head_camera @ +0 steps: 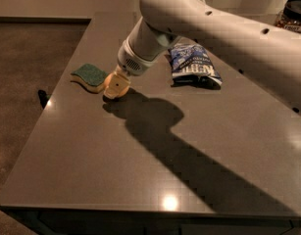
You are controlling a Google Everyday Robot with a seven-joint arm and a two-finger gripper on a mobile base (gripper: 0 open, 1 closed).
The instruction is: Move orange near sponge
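Observation:
The sponge [89,76], with a dark green top and a pale yellow body, lies flat near the table's left edge. My gripper [116,85] is at the end of the white arm [189,18]. It is down at the tabletop, right beside the sponge's right end. Its tan tip almost touches the sponge. The orange shows at the gripper's tip, just right of the sponge.
A blue-and-white snack bag [193,66] lies to the right of the gripper, further back. The grey table's left edge [47,106] is close to the sponge. The arm casts a wide shadow across the table's middle [189,155]. A dark jar [292,16] stands at the far right.

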